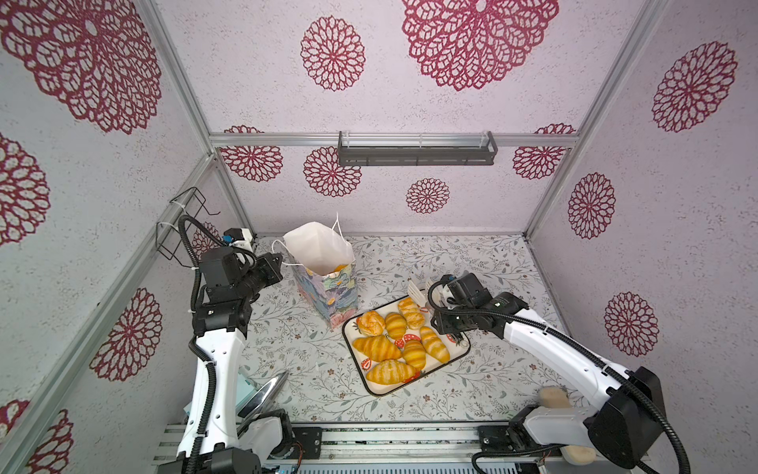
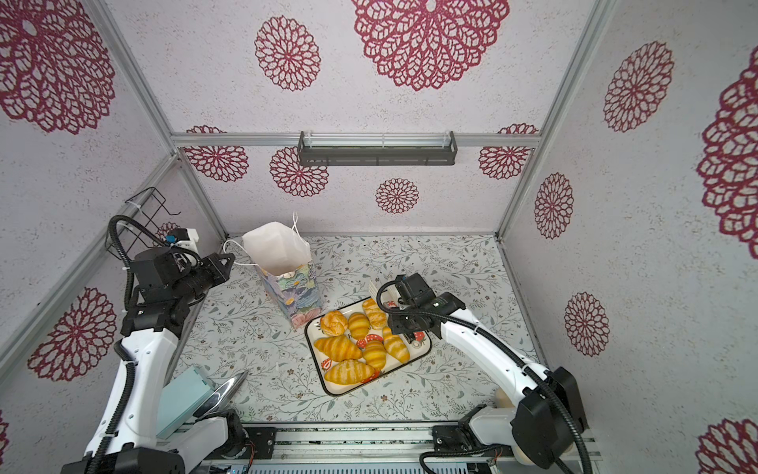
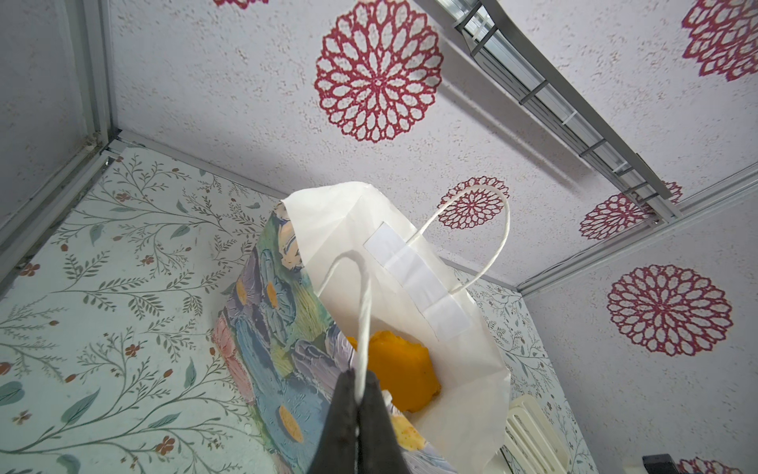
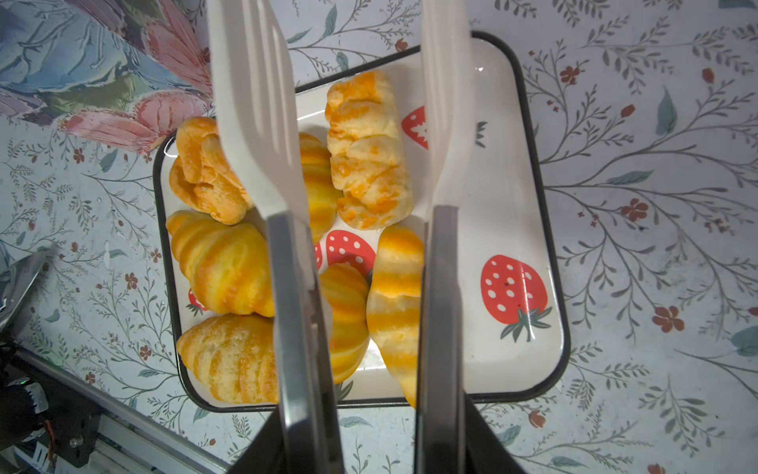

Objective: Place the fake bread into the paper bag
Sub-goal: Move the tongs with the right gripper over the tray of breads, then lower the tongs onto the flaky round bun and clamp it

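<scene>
Seven glossy, ridged golden pieces of fake bread (image 1: 377, 346) are lying packed together on a cream tray (image 4: 492, 197) with rounded corners, a dark rim and printed red strawberries. One more orange piece (image 3: 400, 369) is sitting inside the paper bag (image 1: 328, 291), which is standing upright just beside the tray's far corner, painted flowers outside, plain white within. The left gripper (image 3: 361, 381) is pinching the bag's thin white cord handle (image 3: 363, 312) tight. The right gripper (image 4: 375, 451) is gripping tongs (image 4: 262, 123) with steel arms and slotted white paddles, which are hanging apart above the tray with nothing between them. The table (image 1: 492, 266) is wearing a leafy floral cover, and the rough white walls (image 1: 254, 82) are carrying crimson lace rosettes. A grey shelf rail (image 1: 416, 154) is hanging on the back wall and a wire basket (image 1: 184, 221) on the left one.
</scene>
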